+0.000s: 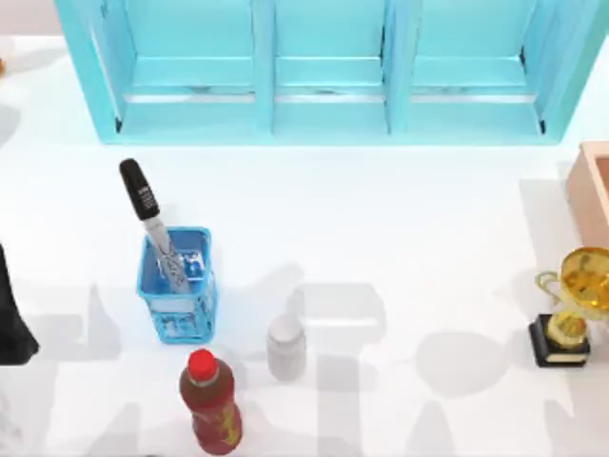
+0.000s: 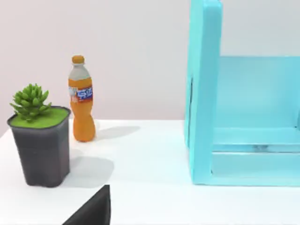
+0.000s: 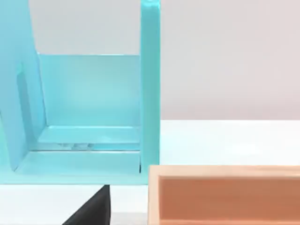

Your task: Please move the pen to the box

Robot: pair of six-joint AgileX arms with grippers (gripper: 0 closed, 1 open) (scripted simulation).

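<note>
Slim black-capped, grey-barrelled pen (image 1: 152,221): leans in small blue lattice crate (image 1: 178,286). Peach-tan thick-walled box (image 1: 592,190): far right. Grip black cap, lift straight. Gripper states: can't tell.

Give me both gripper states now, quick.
Left gripper: cannot be told; a dark part of that arm sits at the table's left edge.
Right gripper: cannot be told.
The pen stands ungrasped in the blue crate.
</note>
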